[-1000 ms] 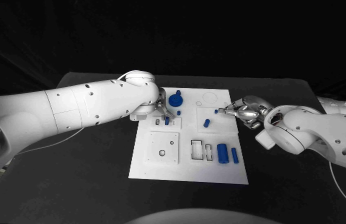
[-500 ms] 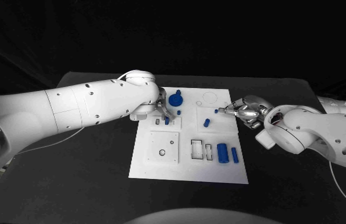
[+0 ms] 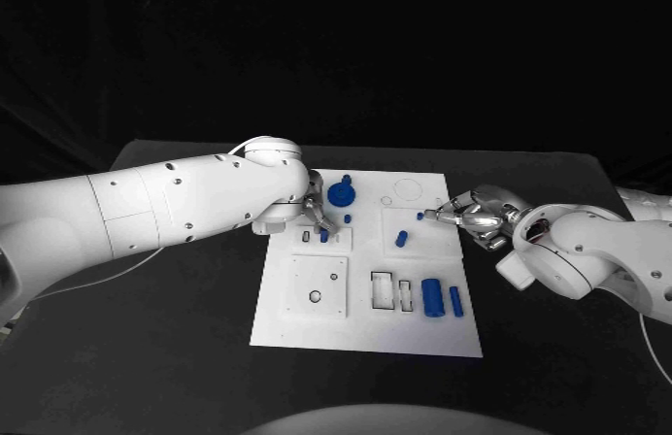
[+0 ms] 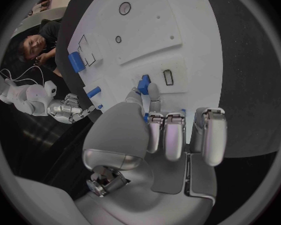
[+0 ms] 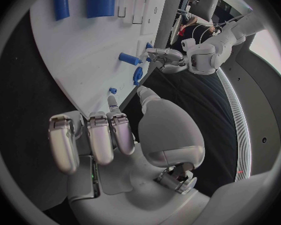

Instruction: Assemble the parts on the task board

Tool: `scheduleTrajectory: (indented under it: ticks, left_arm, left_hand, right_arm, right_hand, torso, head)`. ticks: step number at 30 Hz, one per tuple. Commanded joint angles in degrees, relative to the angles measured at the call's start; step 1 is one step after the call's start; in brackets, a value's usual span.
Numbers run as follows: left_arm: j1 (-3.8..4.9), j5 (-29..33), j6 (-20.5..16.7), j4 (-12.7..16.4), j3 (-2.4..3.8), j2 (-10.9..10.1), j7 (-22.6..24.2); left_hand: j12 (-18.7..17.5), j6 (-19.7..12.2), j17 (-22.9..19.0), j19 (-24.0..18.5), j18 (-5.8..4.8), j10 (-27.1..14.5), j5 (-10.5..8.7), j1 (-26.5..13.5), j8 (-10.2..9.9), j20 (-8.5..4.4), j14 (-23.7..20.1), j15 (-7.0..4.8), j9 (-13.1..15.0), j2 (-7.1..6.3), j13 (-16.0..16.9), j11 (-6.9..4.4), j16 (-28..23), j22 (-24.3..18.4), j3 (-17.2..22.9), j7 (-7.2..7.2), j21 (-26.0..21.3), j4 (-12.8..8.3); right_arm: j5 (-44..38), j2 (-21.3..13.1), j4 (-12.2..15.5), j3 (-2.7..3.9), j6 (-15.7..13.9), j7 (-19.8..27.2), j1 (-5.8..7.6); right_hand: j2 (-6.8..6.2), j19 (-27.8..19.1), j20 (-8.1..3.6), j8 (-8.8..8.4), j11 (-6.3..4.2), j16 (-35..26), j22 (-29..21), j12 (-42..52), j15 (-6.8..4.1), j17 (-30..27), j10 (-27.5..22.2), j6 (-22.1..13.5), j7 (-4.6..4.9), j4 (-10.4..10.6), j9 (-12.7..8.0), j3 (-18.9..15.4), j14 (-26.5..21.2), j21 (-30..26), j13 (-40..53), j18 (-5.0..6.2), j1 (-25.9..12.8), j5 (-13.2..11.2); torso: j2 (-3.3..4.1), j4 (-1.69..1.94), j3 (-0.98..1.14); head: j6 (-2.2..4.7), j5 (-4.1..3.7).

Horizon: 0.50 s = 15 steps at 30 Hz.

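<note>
Two hands are working over the white task board in the middle of the black table. At the board's ten o'clock corner the left hand is pinching a small blue part between thumb and fingertip, its other fingers lying curled beside it. At the board's three o'clock edge the right hand is hovering with thumb and one finger drawn close together near a tiny blue peg; whether it is gripping that peg cannot be told. A blue knob is standing toward twelve o'clock, and two blue cylinders are lying toward five o'clock.
</note>
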Motion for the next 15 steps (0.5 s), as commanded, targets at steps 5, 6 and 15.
scheduleTrajectory:
  ticks: [5,6,15]
  left_arm:
    - [0.00,1.24,1.26,0.13,0.04,0.23,-3.05]
    - [0.00,1.27,1.24,0.13,0.04,0.24,-3.05]
    - [0.00,1.47,1.18,0.10,0.04,0.25,-2.89]
  left_hand:
    - [0.11,0.06,15.08,6.14,-0.86,5.99,1.73,1.63,-0.57,-0.14,6.06,-0.48,0.06,0.01,14.89,-0.55,0.14,15.09,0.54,-0.14,0.14,0.17]
    - [0.11,0.07,15.08,6.14,-0.86,5.99,1.87,1.68,-0.59,-0.14,6.06,-0.48,0.07,0.00,14.89,-0.55,0.14,15.09,0.56,-0.14,0.14,0.20]
    - [0.11,0.06,15.08,6.14,-0.86,5.99,2.41,1.80,-0.67,-0.15,6.06,-0.48,0.06,0.05,14.89,-0.54,0.14,15.09,0.66,-0.11,0.14,0.31]
  right_arm:
    - [-0.61,0.04,0.01,-0.01,0.62,-0.06,-0.05]
    - [-0.61,0.03,0.02,-0.01,0.61,-0.06,-0.05]
    - [-0.64,-0.01,0.02,-0.01,0.58,-0.10,-0.05]
  right_hand:
    - [0.46,6.10,0.34,0.32,0.34,0.23,15.07,0.16,0.35,15.10,6.06,-0.20,0.08,0.03,-0.08,-0.30,6.08,0.26,15.10,-0.38,-0.01,-0.14]
    - [0.46,6.10,0.34,0.32,0.34,0.23,15.07,0.16,0.35,15.10,6.06,-0.20,0.08,0.03,-0.08,-0.30,6.08,0.26,15.10,-0.38,-0.01,-0.14]
    - [0.55,6.10,0.36,0.34,0.36,0.23,15.07,0.16,0.37,15.10,6.06,-0.20,0.10,0.06,-0.08,-0.32,6.08,0.26,15.10,-0.38,-0.02,-0.12]
  torso:
    - [0.03,-0.01,-0.02]
    - [0.03,-0.01,-0.02]
    - [0.00,0.02,0.00]
  head:
    - [-0.06,-0.10]
    - [-0.06,-0.10]
    - [-0.15,-0.11]
